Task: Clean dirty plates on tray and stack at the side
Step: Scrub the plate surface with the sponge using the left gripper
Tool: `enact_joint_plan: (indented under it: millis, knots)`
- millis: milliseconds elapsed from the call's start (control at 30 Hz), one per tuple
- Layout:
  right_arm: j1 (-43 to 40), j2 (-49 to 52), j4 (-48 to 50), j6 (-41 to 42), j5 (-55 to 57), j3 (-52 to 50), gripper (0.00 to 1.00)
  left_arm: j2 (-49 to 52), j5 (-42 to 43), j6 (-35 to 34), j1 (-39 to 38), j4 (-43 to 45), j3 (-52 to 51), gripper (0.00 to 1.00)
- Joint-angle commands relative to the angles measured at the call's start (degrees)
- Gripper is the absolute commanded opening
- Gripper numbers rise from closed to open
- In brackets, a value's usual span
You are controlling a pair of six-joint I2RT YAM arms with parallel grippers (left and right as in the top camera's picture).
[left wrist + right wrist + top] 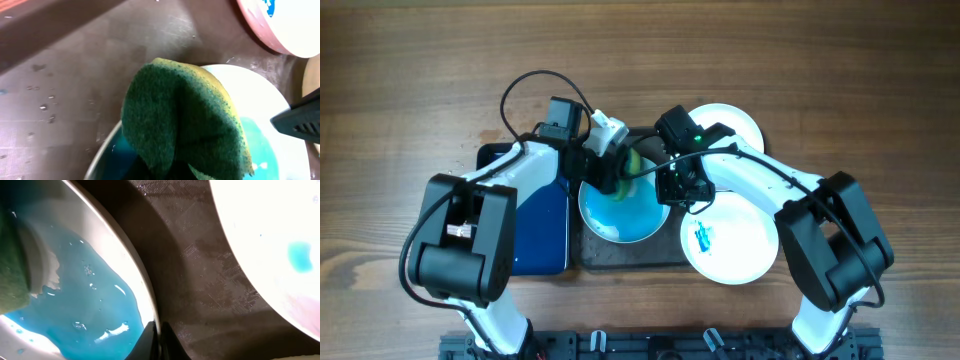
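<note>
A plate (pixel 620 212) smeared bright blue sits on the dark tray (pixel 632 254); it also shows in the left wrist view (pixel 260 107) and the right wrist view (pixel 75 300). My left gripper (pixel 610 170) is shut on a green and yellow sponge (pixel 182 120) pressed onto this plate. My right gripper (pixel 159 342) is shut on the plate's right rim. A second plate (pixel 732 240) with a small blue smear lies at the right, partly over the tray edge. A third white plate (pixel 730 125) lies behind it.
A deep-blue rectangular tray (pixel 535 225) lies left of the dark tray, under my left arm. Wooden table (pixel 400 90) all around. Water drops lie on the dark tray floor (pixel 45 100).
</note>
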Motion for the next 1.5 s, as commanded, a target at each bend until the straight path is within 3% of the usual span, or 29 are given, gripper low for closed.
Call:
enact_joint_plan:
  millis: [0,200,367,533,833,1100,1467]
  knots:
    - [-0.3,0.8,-0.4,-1.3,1.7,-0.5,0.04,2.9,-9.9,-0.5,2.4,-0.6,-1.7,0.04]
    - [-0.3,0.8,-0.3,-1.3,1.7,-0.5,0.04,2.9,-22.2,-12.9,2.7,-3.4,-1.7,0.04]
    - [-0.3,0.8,-0.3,-1.4,1.7,-0.5,0.04,2.5,-25.4,-17.2,2.7,-4.5,-1.7,0.04]
    - [-0.3,0.8,-0.3,-1.4,1.7,-0.5,0.04,-2.1,-18.7,-12.0,2.6,-3.7,-1.7,0.04]
    - [-0.3,0.8,0.5,-1.4,1.7,-0.5,0.04,-6.1,-20.8,-12.5,2.6,-4.3,-1.7,0.04]
    - [-0.3,0.8,1.2,-1.4,1.7,-0.5,0.04,-6.1,-6.1,-10.7,1.0,-5.0,-1.7,0.04]
    - [-0.3,0.8,1.3,-1.4,1.3,-0.5,0.04,-4.6,-2.8,-14.9,-10.4,-5.4,-1.7,0.04]
